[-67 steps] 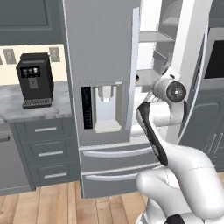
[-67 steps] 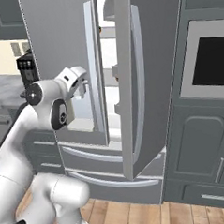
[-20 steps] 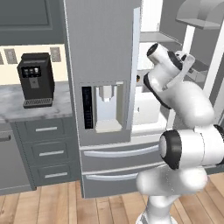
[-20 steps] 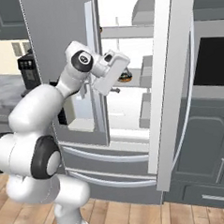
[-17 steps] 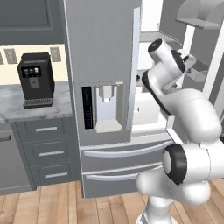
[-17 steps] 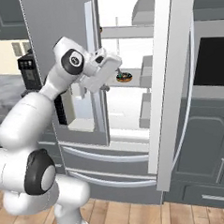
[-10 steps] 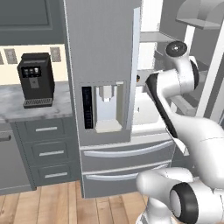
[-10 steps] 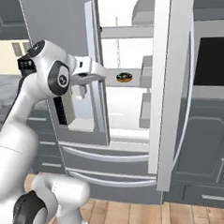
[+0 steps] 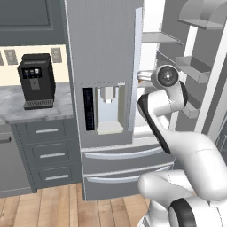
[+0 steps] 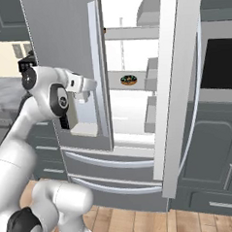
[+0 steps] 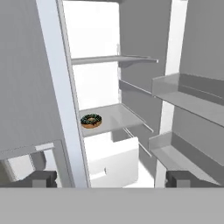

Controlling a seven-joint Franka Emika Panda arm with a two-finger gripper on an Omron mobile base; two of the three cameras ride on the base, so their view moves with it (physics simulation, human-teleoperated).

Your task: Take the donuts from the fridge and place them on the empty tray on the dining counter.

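The fridge (image 10: 65, 48) — tall, brushed grey steel — has its right door swung open on a smooth white interior. One ring donut (image 11: 91, 120), tan with dark icing and sprinkles, lies flat on the middle shelf (image 11: 116, 118) near its left edge. The end effector (image 11: 109, 178) hangs in front of the opening — fingers spread wide, holding nothing.

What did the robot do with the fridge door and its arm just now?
The right fridge door swung wide open, and the arm moved from beside it to face the shelves. The hand is open, holding nothing. The donut stayed on its shelf.
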